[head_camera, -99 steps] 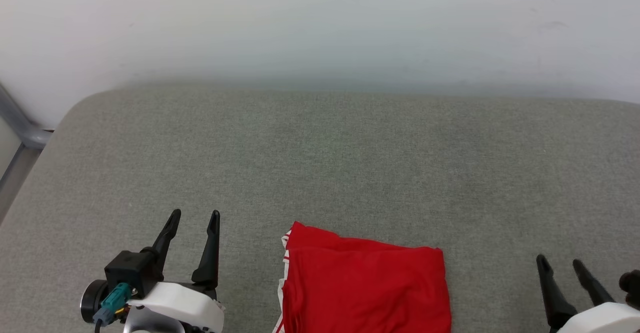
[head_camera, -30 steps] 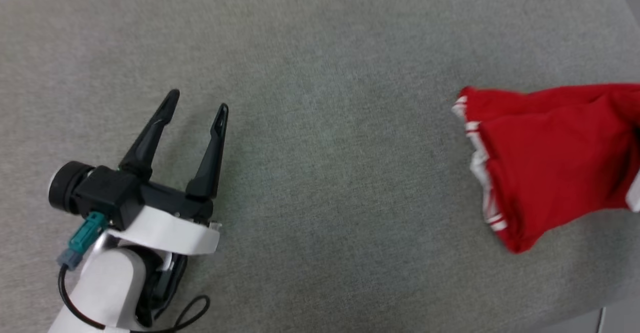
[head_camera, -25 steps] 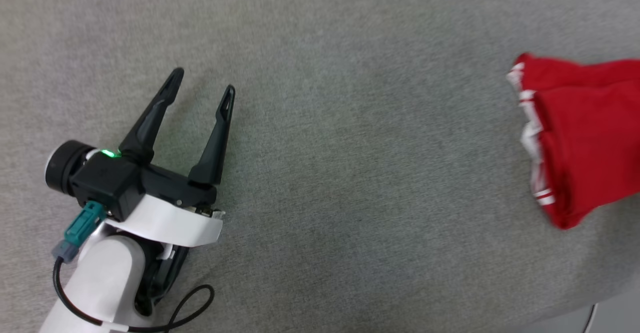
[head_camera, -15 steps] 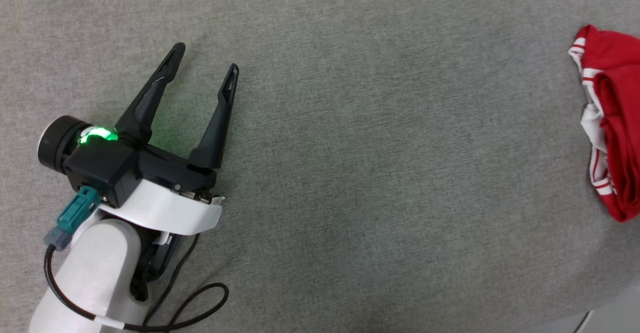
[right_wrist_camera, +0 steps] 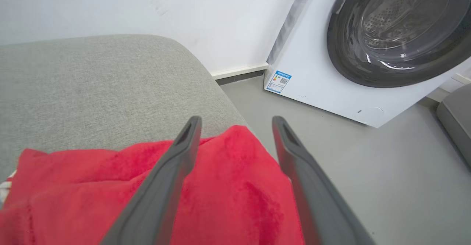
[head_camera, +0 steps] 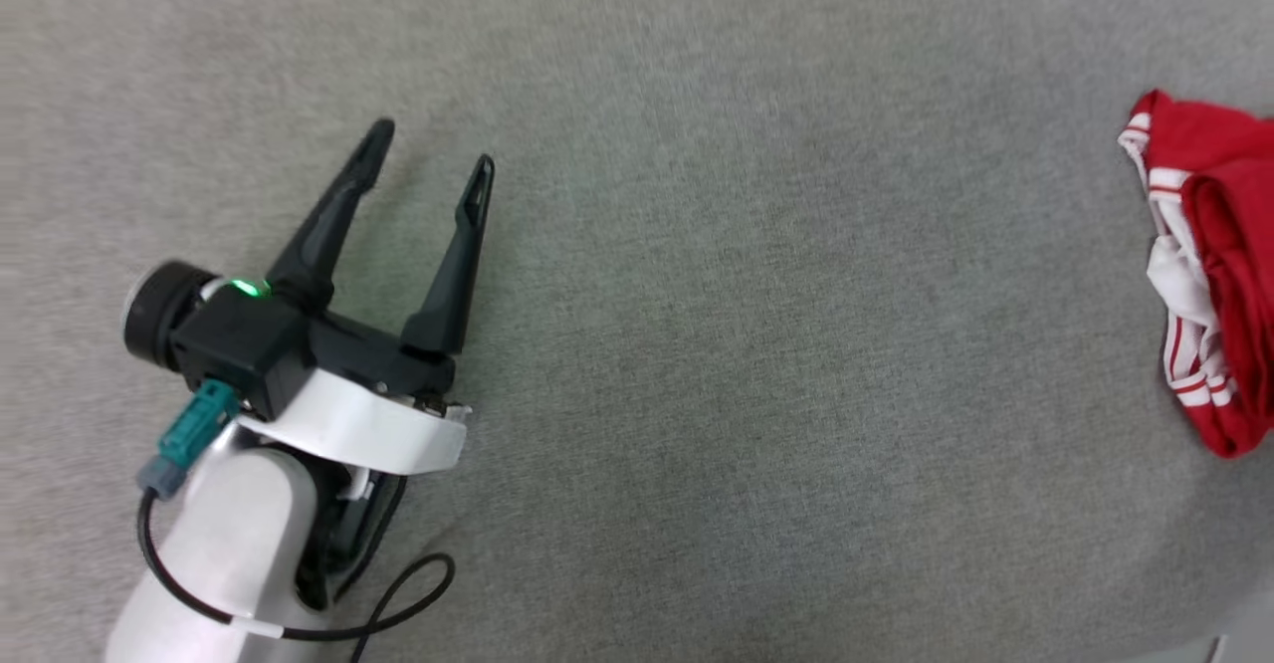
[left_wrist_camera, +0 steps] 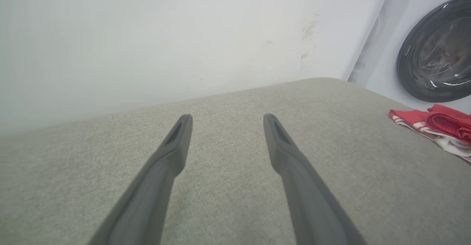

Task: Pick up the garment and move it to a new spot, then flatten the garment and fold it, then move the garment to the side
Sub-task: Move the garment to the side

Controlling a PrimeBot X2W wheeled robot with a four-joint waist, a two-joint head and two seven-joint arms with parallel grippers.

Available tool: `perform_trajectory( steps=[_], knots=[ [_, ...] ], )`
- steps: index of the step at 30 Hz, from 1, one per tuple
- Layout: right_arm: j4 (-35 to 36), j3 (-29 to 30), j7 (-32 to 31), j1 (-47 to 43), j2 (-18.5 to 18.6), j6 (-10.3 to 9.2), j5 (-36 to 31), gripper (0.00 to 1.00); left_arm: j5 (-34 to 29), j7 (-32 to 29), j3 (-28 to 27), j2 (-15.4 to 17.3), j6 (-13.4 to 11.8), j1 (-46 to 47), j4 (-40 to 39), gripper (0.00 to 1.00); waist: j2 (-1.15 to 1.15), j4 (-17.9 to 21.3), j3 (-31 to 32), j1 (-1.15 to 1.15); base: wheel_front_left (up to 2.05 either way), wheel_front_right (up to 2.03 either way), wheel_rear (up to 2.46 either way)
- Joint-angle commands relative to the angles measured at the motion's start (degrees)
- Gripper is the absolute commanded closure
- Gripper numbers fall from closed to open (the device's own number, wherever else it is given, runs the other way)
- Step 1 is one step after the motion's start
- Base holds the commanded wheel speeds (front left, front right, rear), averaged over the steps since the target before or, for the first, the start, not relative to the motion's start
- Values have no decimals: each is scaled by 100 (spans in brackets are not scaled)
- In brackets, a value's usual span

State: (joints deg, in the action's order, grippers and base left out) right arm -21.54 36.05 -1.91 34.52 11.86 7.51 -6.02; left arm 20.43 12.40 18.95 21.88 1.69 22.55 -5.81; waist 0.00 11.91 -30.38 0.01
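Closest to me, my pale left forearm (head_camera: pixel 239 534) lies low over the grey cushion (head_camera: pixel 756 364), with a black cable (head_camera: pixel 398 603) looping off it onto the fabric. A green light (head_camera: pixel 244 289) glows on the wrist block. Ahead of that, my left gripper (head_camera: pixel 431 147) is spread wide with nothing between its fingers, which point across the cushion's bare middle. In the left wrist view, this gripper (left_wrist_camera: pixel 227 118) aims toward the cushion's far edge, where the white wall (left_wrist_camera: pixel 147 35) rises.

My right gripper (right_wrist_camera: pixel 236 120) is also spread apart, gripping nothing. Its two dark fingers reach out above the garment (right_wrist_camera: pixel 235 186), and I cannot tell whether they touch the cloth.

The garment (head_camera: pixel 1234 245) sits bunched in a red heap at the cushion's right end, close to its rounded corner. White panels and red-white stripe trim show along the side facing the cushion's middle. It lies well apart from my left gripper. From the left wrist it appears as a low red and white fold (left_wrist_camera: pixel 441 123) near the cushion's edge.

Beyond the cushion's right end lies grey floor (right_wrist_camera: pixel 368 171). A white washer (right_wrist_camera: pixel 323 90) with a dark round door (left_wrist_camera: pixel 438 53) stands past that corner.
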Motion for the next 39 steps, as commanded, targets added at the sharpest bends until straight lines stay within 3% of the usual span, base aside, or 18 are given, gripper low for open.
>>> perform_trajectory(
  steps=[1, 15, 31, 39],
  knots=[
    [41, -46, 97, -181, -15, -6, 38, 0, 34, 58, 6, -51, -21, -96, 45, 0, 0, -127, 315, -1, 0, 0, 0],
    [832, -1091, 571, -1780, -411, -6, 602, 0, 283, 243, -43, -465, -326, -1002, 674, 0, 0, -684, 1720, -1, 0, 0, 0],
    [1636, -2607, 737, -3068, -863, -5, 1231, 0, 303, 286, -428, -599, -510, -1693, 1175, 0, 0, -1351, 2647, -1, 0, 0, 0],
    [2106, -2849, 607, -3632, -899, -5, 1244, 0, 220, 283, -489, -650, -514, -1996, 1271, 0, 0, -1404, 2975, -1, 0, 0, 0]
  ],
)
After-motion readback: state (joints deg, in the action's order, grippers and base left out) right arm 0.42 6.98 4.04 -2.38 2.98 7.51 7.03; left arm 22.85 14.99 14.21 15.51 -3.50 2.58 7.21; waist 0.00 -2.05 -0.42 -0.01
